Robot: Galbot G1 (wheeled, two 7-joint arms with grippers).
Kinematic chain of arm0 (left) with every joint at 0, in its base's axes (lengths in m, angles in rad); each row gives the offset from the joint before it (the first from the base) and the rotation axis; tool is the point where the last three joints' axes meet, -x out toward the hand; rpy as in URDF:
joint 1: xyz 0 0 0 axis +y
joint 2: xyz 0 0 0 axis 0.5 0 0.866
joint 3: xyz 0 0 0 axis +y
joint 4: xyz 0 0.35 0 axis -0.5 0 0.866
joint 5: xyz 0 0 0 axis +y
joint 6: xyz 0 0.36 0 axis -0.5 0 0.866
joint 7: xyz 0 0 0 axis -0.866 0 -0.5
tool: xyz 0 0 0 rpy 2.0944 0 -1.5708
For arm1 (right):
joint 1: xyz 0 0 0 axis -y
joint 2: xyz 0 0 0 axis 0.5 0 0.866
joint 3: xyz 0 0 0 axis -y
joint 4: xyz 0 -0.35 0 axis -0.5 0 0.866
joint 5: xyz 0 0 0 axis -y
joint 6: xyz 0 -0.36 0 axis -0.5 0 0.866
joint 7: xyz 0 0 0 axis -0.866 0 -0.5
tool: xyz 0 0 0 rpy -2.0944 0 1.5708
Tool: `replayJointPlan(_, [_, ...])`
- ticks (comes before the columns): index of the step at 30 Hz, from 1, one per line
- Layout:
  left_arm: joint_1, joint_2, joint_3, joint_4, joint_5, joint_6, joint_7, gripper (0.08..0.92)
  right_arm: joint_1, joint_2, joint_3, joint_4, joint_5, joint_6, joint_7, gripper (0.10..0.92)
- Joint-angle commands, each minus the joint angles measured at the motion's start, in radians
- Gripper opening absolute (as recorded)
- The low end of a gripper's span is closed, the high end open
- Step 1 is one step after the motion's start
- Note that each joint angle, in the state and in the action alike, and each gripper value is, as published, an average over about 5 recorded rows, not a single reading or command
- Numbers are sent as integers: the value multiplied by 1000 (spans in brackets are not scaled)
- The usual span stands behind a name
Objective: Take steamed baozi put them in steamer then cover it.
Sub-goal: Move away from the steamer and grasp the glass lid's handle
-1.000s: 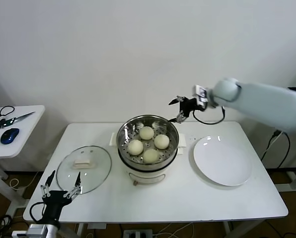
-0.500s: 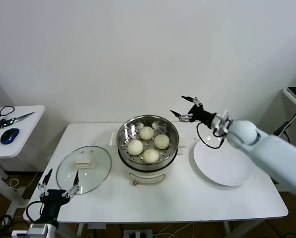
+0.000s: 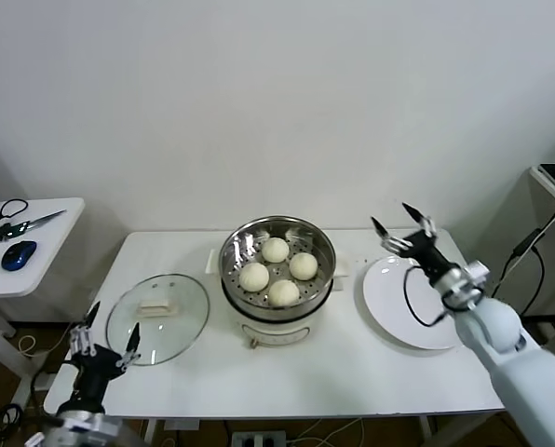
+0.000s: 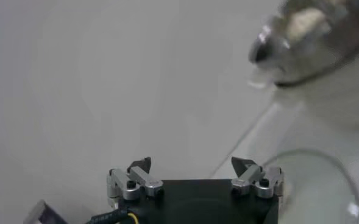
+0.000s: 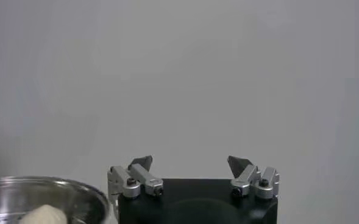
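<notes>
Baozi (image 3: 277,268) in steamer (image 3: 234,253), cover (image 3: 157,317) in head and left wrist views

I can read no text, label, brand, number or sign anywhere in my views. The steamer (image 3: 277,270), the cover (image 3: 157,317) and the plate (image 3: 417,303) on the tabletop (image 3: 333,372) all look unmarked to me, and both end effector mounts in my wrist views are plain black with nothing written on them.
</notes>
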Motion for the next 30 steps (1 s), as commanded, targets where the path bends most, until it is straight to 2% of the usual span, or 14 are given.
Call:
replayJointPlan(1, [-81,65,98,134,667,60,-3,823,-327,138,297,60,-104,-14,9,823])
replayJointPlan(9, [-259,52,187,397,654,50,-97,823,-349,172,298,42,-196,-38,-5,823])
replayJointPlan(20, [-475,33,212,689,670,39,-182,823,-349,195,295,37,-256,-41,-3,823])
replayJointPlan(30, [-560,33,212,795,673,45,-230,823,-341,212,295,20,-287,-37,-3,823])
